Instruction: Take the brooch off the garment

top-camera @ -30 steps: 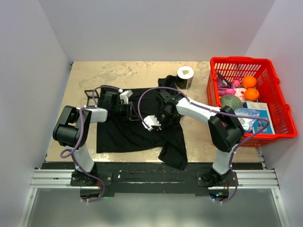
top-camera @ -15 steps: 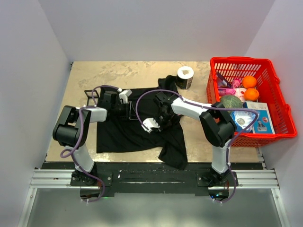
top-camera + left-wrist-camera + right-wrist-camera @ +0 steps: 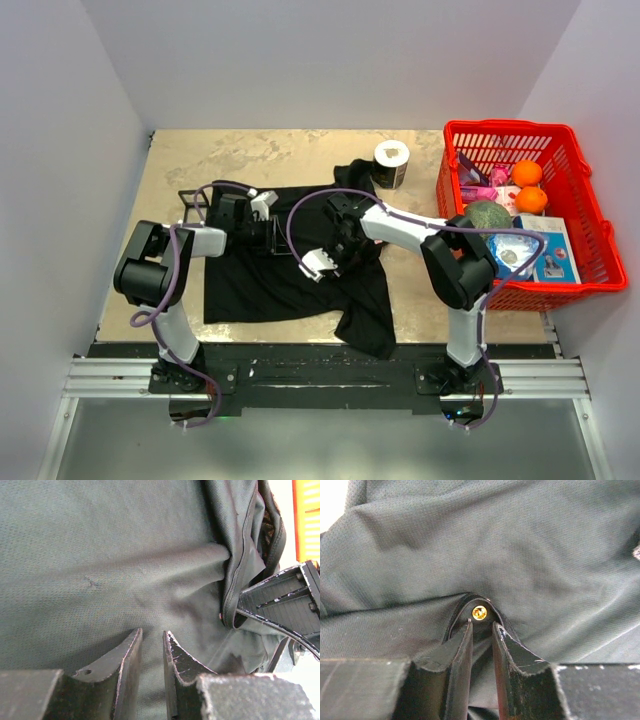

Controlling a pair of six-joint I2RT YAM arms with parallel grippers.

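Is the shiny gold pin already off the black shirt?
No, in the right wrist view the brooch still sits on a raised fold of the garment, just beyond the right gripper.

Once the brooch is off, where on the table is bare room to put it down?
The far-left tabletop, between the back wall and the shirt, is bare. A strip is also free between the shirt and basket. The middle is crowded: both pincers, a black frame, a roll.

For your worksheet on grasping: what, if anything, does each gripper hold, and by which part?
The right gripper holds nothing yet, slightly open at a raised fold of the black T-shirt just below the golden brooch. The left gripper presses nearly closed on flat cloth; any hold cannot be told.
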